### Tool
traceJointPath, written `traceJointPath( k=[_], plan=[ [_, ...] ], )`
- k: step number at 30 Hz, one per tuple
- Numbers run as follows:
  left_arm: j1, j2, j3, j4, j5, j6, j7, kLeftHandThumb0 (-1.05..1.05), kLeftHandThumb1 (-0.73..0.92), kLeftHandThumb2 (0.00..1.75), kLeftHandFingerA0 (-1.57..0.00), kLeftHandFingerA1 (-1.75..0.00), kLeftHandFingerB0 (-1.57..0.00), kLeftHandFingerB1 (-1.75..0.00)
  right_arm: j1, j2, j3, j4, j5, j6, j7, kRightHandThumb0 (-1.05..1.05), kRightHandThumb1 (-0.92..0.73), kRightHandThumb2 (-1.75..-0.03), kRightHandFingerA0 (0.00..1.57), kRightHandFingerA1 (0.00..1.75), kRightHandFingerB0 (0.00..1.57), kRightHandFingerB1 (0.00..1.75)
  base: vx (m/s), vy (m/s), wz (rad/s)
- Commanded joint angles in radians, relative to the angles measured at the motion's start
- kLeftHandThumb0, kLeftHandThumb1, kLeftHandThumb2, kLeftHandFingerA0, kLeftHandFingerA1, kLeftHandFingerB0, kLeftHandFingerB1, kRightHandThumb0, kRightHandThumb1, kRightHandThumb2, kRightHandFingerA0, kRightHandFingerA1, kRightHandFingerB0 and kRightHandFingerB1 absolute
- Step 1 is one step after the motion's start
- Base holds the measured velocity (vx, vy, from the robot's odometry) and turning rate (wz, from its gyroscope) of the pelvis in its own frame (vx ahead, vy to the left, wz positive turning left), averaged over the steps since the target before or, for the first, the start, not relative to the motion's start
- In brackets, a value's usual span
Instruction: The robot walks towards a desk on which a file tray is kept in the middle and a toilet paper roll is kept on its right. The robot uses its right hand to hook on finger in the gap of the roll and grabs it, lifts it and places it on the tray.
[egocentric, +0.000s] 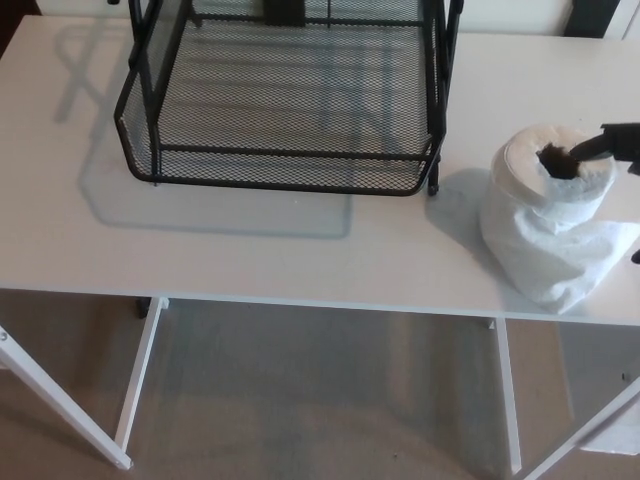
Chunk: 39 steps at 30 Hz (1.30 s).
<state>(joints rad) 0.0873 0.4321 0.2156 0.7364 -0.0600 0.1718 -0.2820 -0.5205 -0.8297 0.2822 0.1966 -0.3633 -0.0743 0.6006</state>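
Toilet paper roll stands with right hand finger at its hole.

Right robot hand at the picture's right edge — one black finger outstretched, pointing leftward.

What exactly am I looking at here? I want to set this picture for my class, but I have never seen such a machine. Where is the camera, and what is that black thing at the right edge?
The camera sits on a humanoid robot's head, looking down at a white desk. On it stands an empty black mesh file tray, and to its right an upright toilet paper roll with loose paper hanging around it. The black thing is the robot's right hand: one finger reaches to the roll's centre hole. Nothing is lifted yet. Only that part shows, so its grip cannot be judged. The left hand is out of view.
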Motion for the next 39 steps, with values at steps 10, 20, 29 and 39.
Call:
traceJointPath(
  k=[10, 20, 29, 39],
  plan=[
    [-0.010, 0.009, 0.017, 0.001, -0.020, 0.016, -0.007, -0.34, 0.66, 1.18, 0.00, -0.51, 0.00, -0.50, 0.002, 0.042, 0.056, 0.005, -0.090, -0.006, 0.017, -0.59, -0.46, -0.78, 0.25, 0.50, 0.07, 0.40, 0.00, 0.000, 0.00],
    [-0.012, 0.007, 0.018, 0.006, -0.023, 0.019, -0.018, -0.63, 0.92, 0.77, -0.08, -0.41, -0.09, -0.37, -0.033, 0.078, 0.067, 0.024, -0.105, -0.011, 0.022, -0.58, -0.45, -0.79, 0.21, 0.52, 0.05, 0.38, 0.00, 0.000, 0.00],
    [0.012, 0.013, -0.004, 0.014, 0.004, -0.008, 0.000, -0.33, 0.66, 1.18, 0.00, -0.51, 0.00, -0.49, -0.013, 0.068, 0.086, 0.030, -0.180, 0.000, -0.001, -0.63, -0.48, -0.82, 0.36, 0.60, 0.07, 0.36, 0.00, 0.000, 0.00],
    [0.058, -0.005, 0.042, -0.011, -0.048, 0.006, -0.022, -0.33, 0.66, 1.17, 0.00, -0.51, 0.00, -0.50, 0.036, 0.093, 0.055, 0.025, -0.186, 0.005, -0.068, -0.61, -0.49, -0.83, 0.38, 0.58, 0.06, 0.34, 0.00, 0.000, 0.00]
  ],
)
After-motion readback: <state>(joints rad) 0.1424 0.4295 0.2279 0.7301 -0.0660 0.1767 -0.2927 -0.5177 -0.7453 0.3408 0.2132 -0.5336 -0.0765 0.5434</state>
